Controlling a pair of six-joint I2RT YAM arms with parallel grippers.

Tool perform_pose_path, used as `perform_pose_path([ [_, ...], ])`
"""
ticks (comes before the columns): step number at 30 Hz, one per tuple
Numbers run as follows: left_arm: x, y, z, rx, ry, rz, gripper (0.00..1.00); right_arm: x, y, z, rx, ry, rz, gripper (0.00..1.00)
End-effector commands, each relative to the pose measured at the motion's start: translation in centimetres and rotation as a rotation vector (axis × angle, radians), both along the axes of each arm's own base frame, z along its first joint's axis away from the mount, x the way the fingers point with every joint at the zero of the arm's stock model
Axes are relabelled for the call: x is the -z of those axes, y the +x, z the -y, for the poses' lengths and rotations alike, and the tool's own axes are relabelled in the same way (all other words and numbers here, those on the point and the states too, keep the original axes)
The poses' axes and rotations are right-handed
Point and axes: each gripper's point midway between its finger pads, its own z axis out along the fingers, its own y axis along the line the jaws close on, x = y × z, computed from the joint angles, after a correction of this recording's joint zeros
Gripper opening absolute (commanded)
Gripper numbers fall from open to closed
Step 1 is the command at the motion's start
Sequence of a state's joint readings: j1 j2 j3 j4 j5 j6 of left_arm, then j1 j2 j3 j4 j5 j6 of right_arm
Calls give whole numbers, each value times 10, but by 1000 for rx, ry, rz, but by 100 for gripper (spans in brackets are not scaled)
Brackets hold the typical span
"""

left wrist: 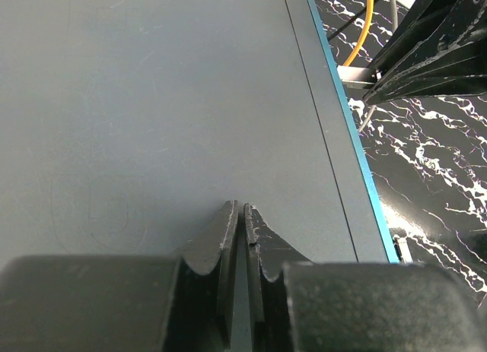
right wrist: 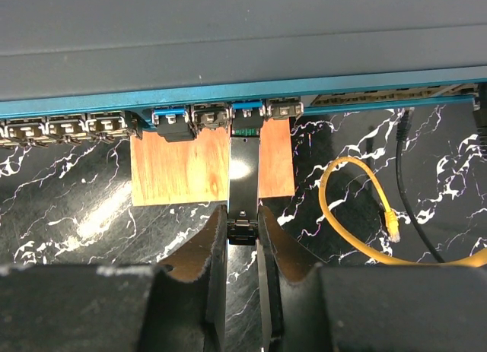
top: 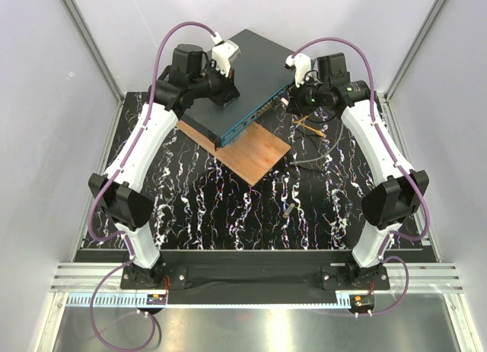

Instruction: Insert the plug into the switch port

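The switch lies at the back on a wooden board, its teal socket face towards my right gripper. My right gripper is shut on the rear end of a slim black module. The module points straight at the switch and its front end sits at a socket. In the top view the right gripper is at the switch's front right. My left gripper is shut and empty, tips against the switch top. A tiny pale grey piece lies on the mat, far from both grippers.
The brown wooden board juts out under the switch and shows below the sockets. A yellow cable loops on the mat to the right of the module, with a dark cable beside it. Grey walls close in both sides.
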State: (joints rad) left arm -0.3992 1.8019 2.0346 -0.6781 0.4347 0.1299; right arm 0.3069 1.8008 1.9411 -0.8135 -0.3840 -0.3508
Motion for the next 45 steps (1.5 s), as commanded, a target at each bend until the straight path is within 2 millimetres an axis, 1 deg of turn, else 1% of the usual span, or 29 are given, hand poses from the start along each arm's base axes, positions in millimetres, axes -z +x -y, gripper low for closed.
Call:
perform_pose_path([
  [1, -5, 2, 1, 6, -23, 17, 12, -24, 4, -9, -14, 25, 65, 0],
  [6, -4, 3, 1, 6, -23, 13, 12, -25, 4, -12, -27, 31, 63, 0],
  [13, -6, 4, 0, 1, -31, 13, 12, -18, -2, -20, -71, 38, 33, 0],
  [17, -5, 4, 0, 0, -35, 8, 12, -13, -3, -20, -79, 31, 18, 0],
  [23, -3, 4, -1, -4, -38, -1, 12, -14, -3, -20, -84, 25, 26, 0],
  [27, -1, 4, -2, -3, -37, -6, 12, -20, -7, -22, -112, 29, 37, 0],
  [33, -2, 4, -1, -1, -45, -7, 12, -27, -9, -31, -154, 31, 45, 0],
  [35, -1, 3, -2, -3, -44, -12, 12, -27, -9, -33, -157, 29, 44, 0],
  [38, 1, 3, -3, -6, -47, -15, 12, -30, -8, -34, -157, 30, 53, 0],
  [39, 2, 3, -4, -7, -48, -16, 12, -35, -7, -36, -160, 36, 64, 0],
  [42, 3, 2, -4, -7, -50, -20, 12, -36, -7, -38, -163, 38, 64, 0],
  [44, 3, 3, -4, -6, -55, -20, 12, -41, -5, -39, -164, 41, 78, 0],
  [45, 3, 3, -4, -5, -55, -20, 12, -40, -4, -39, -161, 42, 73, 0],
])
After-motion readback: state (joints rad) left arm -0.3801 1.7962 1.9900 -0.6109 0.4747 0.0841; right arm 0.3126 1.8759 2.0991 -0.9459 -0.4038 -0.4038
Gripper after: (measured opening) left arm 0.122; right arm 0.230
